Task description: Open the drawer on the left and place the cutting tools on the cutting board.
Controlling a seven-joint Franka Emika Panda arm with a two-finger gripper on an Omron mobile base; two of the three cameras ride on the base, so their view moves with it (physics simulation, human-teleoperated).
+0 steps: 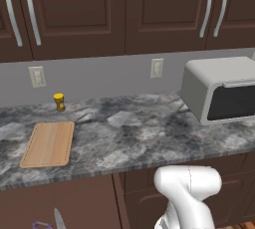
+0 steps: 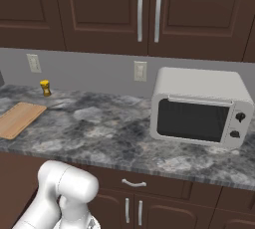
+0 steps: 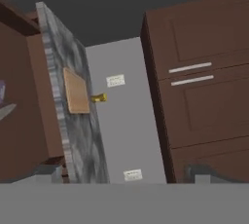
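The gripper [image 3: 124, 173] stands spread wide with nothing between its jaws; in the hand view its two tips rise far apart at the bottom, and the view is rolled on its side, so the grey marbled surface [image 3: 73, 106] runs up the picture as a band.

Just beyond the tips, to the low side of that band, lies the brown interior of the drawer [image 3: 22, 121], pulled out from under the surface. A silver blade tip [image 3: 6, 111] and a bit of purple [image 3: 2, 90] sit at the picture's edge there. The left base view agrees: below the edge of the surface, the knife's blade [image 1: 59, 219] points up and the purple-handled tool [image 1: 41, 225] lies just beside it (both cut off by the frame, so their full lie cannot be told).

Up on the surface, the cutting board [image 1: 49, 144] lies flat and bare near the left end, with a small yellow bottle [image 1: 59, 102] behind it against the wall, and a toaster oven [image 1: 221, 91] well apart to the right.

So the drawer appears already open, and that step looks done. Neither tool has been picked up yet; both grasps and both placements on the board remain.
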